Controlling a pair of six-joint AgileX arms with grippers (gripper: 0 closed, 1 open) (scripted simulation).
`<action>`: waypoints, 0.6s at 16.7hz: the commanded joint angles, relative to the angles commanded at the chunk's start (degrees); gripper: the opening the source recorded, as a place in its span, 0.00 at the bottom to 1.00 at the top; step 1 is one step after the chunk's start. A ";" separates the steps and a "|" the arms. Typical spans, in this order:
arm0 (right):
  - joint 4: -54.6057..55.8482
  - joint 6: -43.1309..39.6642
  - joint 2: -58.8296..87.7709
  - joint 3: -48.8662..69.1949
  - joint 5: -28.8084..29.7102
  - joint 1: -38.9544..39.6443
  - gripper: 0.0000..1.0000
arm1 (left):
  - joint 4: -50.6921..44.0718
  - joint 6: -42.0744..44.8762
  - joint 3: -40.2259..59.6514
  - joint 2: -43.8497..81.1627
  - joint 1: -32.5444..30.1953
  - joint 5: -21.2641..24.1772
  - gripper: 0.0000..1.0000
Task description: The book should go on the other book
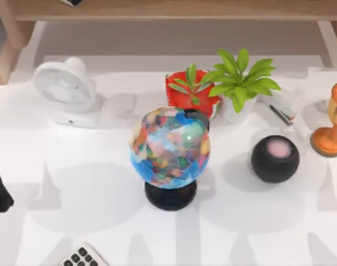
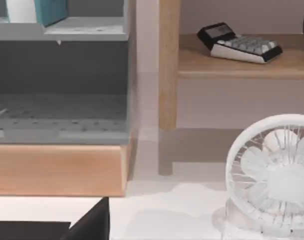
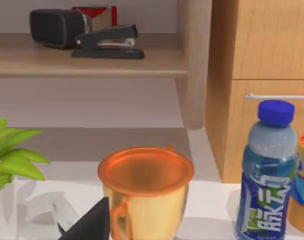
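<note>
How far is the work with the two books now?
Done: nothing that I can see. In hand: no book, as far as I can see; the left end effector is at the table's left edge near the white fan, the right end effector by the orange cup. Left: everything; what may be a book lies alone beside the potted plant.

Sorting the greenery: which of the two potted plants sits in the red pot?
The smaller plant, behind the globe; the bigger leafy plant to its right stands in a white pot.

A white table [image 1: 102,221] stands under a wooden shelf [image 1: 174,10]; a cabinet [image 3: 261,75], perhaps drawered, flanks it.
</note>
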 joint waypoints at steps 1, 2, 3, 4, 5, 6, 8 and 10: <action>0.00 0.00 0.00 0.00 0.00 0.00 1.00 | 0.00 0.00 0.00 0.00 0.00 0.00 1.00; 0.00 0.00 0.00 0.00 0.00 0.00 1.00 | 0.00 0.00 0.00 0.00 0.00 0.00 1.00; 0.00 0.00 0.00 0.00 0.00 0.00 1.00 | 0.29 0.05 0.57 0.57 0.20 0.13 1.00; 0.00 0.00 0.00 0.00 0.00 0.00 1.00 | 0.88 0.14 1.74 1.76 0.63 0.40 1.00; 0.00 0.00 0.00 0.00 0.00 0.00 1.00 | 1.73 0.25 3.51 3.56 1.24 0.79 1.00; 0.00 0.00 0.00 0.00 0.00 0.00 1.00 | 2.80 0.39 5.83 5.97 2.02 1.30 1.00; 0.00 0.00 0.00 0.00 0.00 0.00 1.00 | 5.48 0.66 11.84 12.62 3.98 2.65 1.00; 0.00 0.00 0.00 0.00 0.00 0.00 1.00 | 8.65 0.88 19.14 21.53 6.31 4.42 1.00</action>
